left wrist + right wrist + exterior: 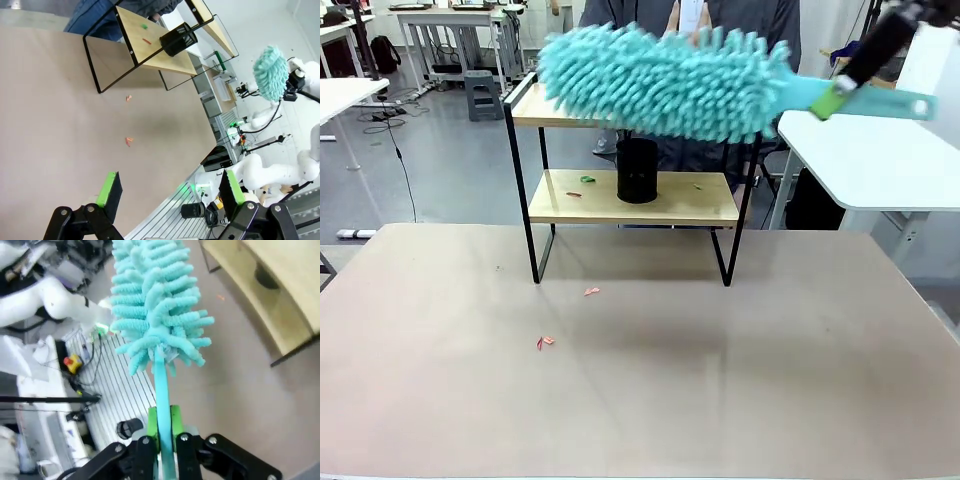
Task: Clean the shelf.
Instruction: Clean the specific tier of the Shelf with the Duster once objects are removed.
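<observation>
The two-tier shelf (695,205), with light wooden boards in a thin black metal frame, stands at the far side of the brown tabletop (720,380). A round black mesh cup (637,172) sits in the middle of the lower board. A tiny green scrap (587,179) lies on that board, just left of the cup. Two small pink scraps (591,291) lie on the tabletop in front of the shelf.

The right tool (164,421) is squeezed tight on the thin handle of a big fluffy teal duster (665,85). The duster head hangs in the air in front of the top board.

The left tool (169,192) has its fingers wide apart, above the tabletop, with nothing in them.

A person in dark clothes (750,20) stands behind the shelf.
</observation>
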You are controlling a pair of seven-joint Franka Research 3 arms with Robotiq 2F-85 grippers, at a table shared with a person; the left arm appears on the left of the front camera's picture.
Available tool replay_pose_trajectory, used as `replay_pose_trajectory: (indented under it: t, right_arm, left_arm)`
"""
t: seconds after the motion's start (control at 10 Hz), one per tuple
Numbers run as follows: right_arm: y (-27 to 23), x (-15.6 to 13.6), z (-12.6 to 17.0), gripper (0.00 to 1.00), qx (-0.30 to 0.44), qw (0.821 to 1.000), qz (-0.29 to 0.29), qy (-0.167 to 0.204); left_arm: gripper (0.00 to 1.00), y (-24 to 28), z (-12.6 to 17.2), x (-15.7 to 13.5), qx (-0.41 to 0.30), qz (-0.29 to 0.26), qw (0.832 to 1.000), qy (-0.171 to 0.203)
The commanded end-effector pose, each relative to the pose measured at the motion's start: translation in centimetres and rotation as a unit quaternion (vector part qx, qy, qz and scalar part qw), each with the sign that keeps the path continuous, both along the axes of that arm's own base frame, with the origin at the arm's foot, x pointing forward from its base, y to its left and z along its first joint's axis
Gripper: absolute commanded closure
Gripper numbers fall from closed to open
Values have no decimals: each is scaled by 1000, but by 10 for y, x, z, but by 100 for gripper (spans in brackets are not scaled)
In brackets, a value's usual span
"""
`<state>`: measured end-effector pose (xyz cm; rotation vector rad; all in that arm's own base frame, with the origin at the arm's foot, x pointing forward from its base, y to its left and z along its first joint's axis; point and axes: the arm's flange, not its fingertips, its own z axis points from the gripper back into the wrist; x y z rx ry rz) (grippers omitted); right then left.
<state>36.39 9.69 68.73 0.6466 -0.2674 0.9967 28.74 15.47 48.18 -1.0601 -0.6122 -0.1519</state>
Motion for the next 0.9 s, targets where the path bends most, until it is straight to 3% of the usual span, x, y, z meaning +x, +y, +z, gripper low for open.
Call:
replay_pose_trajectory:
  t: [0.0, 0.1, 0.2, 0.4, 0.5, 0.7, 0.8]
  right_arm:
    - [-95, -55, -13, 88, 98, 982, -160, -11]
    - [-140, -81, -36, 88, 123, 964, -237, 7]
    - [-173, -102, -69, 88, 152, 930, -334, 31]
    - [-183, -111, -135, 88, 153, 859, -483, 72]
    - [-182, -108, -161, 88, 147, 846, -503, 102]
    - [-164, -82, -185, 88, -17, 824, -549, 141]
    - [-218, -108, -165, 88, 111, 858, -493, 95]
  left_arm:
    - [0, -2, 1, 1, -5, -2, 1000, -12]
    - [0, -2, 1, 1, -5, -2, 1000, -12]
    - [0, -2, 1, 1, -5, -2, 1000, -12]
    - [0, -2, 1, 1, -5, -2, 1000, -12]
    - [0, -2, 1, 1, -5, -2, 1000, -12]
    - [0, -2, 1, 1, -5, -2, 1000, -12]
    - [0, -2, 1, 1, -5, -2, 1000, -12]
